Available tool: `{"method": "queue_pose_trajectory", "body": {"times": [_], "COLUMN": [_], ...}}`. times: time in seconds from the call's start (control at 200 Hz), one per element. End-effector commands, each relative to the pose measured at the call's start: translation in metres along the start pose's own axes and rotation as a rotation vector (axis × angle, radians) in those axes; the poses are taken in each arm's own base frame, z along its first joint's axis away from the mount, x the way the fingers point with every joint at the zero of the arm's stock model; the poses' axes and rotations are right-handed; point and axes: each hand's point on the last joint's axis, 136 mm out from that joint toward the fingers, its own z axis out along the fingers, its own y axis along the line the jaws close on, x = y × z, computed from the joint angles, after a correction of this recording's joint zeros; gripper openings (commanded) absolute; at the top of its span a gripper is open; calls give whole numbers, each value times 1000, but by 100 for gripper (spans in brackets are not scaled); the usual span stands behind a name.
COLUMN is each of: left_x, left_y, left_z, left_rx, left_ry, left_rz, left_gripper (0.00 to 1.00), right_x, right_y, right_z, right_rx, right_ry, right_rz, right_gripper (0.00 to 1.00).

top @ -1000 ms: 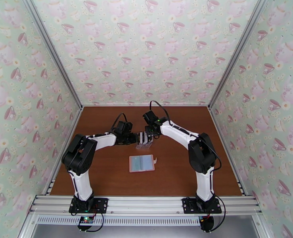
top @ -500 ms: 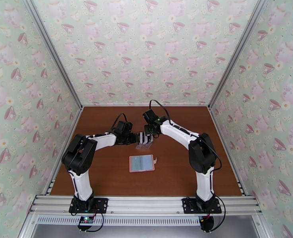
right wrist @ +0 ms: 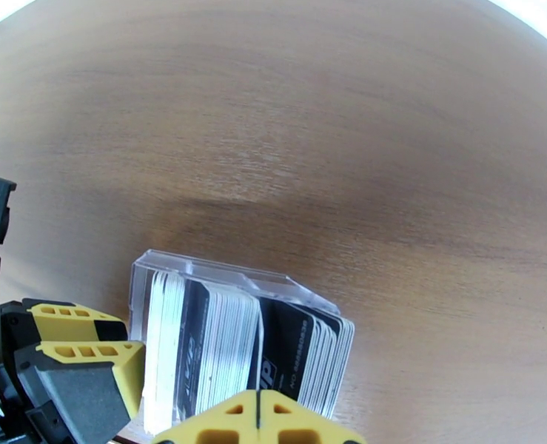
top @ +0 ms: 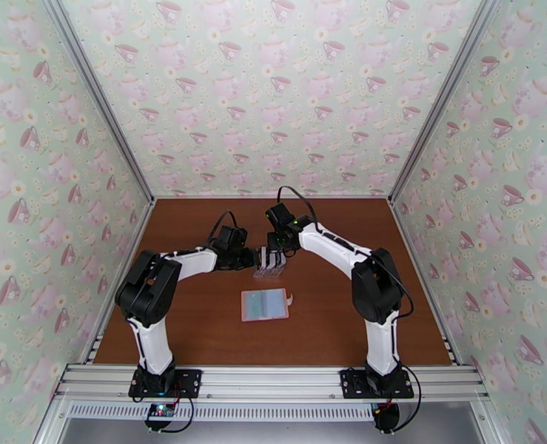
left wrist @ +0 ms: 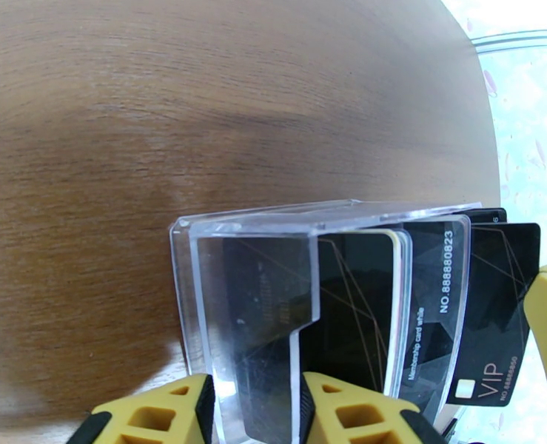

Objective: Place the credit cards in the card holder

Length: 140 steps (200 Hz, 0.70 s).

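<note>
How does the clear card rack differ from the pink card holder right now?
The clear rack stands upright, packed with credit cards; the card holder lies open and flat, pockets up. The rack is transparent; the card holder is opaque, pale blue-grey inside. The left gripper is open at the rack's end; the card holder lies untouched, nearer the arm bases. Both rest on the brown table.
</note>
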Motion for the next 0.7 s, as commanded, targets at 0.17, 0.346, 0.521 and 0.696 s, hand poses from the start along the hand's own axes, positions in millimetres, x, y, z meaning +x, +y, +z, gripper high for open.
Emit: {"method": "queue_pose_trajectory", "body": {"times": [0.17,0.346,0.521,0.696], "left_x": [6,6,6,6], "left_y": [13,13,14,13], "left_z": [5,4,5,5], "left_rx": [-35,-36,-38,-36], "left_ry": [34,33,34,33], "left_rz": [-29,-29,-31,-29], "left_gripper": [37,37,37,37], "right_x": [16,20,22,23], "right_y": [4,5,7,7], "right_z": [15,18,18,17], "right_rx": [7,-1,-5,-5], "right_ry": [60,71,75,77], "right_rz": [-11,-12,-15,-15], "right_gripper": [1,6,13,13]}}
